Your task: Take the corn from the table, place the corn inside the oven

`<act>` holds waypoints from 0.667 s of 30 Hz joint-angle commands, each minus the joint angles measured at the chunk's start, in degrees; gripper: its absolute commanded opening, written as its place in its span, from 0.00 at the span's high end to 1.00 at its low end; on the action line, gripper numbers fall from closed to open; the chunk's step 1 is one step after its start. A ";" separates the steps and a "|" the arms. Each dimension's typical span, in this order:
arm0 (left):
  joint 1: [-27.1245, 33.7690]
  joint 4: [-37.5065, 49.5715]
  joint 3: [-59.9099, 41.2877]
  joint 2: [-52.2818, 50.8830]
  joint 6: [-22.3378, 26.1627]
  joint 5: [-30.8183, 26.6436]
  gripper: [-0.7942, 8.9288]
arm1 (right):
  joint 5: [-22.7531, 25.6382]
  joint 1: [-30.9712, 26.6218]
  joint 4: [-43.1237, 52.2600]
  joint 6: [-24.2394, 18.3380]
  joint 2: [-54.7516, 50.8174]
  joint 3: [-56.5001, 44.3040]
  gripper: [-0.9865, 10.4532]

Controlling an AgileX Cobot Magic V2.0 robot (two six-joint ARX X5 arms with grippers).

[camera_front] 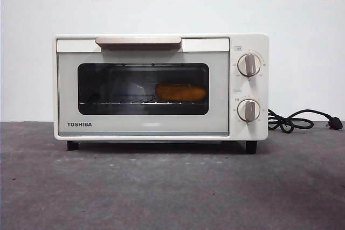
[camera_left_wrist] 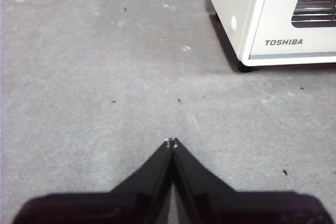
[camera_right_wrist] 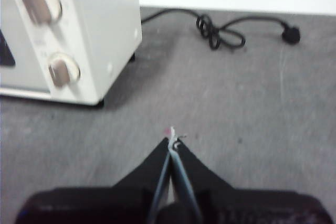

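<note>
the corn [camera_front: 180, 91] lies on the rack behind the closed glass door of the cream oven [camera_front: 248, 44] lettered toshiba, while the left gripper [camera_left_wrist: 171, 143] and right gripper [camera_right_wrist: 172, 139] hang over the grey table [camera_front: 161, 192], jaws pressed together, holding nothing.

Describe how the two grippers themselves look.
The left gripper has two matte black jaws tapering into a sharp wedge, with pale specks at the tip. The right gripper is the same black wedge, with whitish and pinkish bits on its tip. No cables or markings show.
</note>
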 commanded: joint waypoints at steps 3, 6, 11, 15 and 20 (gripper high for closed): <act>0.04 0.42 -0.50 0.02 -0.20 -0.13 0.92 | -0.15 0.04 -0.79 0.24 -3.58 -2.01 0.91; 0.04 0.42 -0.50 0.00 -0.20 -0.13 0.92 | -0.04 0.04 -0.81 0.24 -3.58 -2.12 0.91; 0.04 0.42 -0.50 0.07 -0.20 -0.13 0.92 | 0.15 0.04 -0.72 -1.84 -3.58 -2.12 0.91; 0.04 0.55 -0.50 0.28 -0.20 -0.13 0.92 | 0.26 0.04 -0.74 -3.26 -3.58 -2.12 0.91; 0.04 0.55 -0.50 0.31 -0.20 -0.15 0.92 | 0.50 0.00 -0.98 -4.33 -3.50 -2.03 0.91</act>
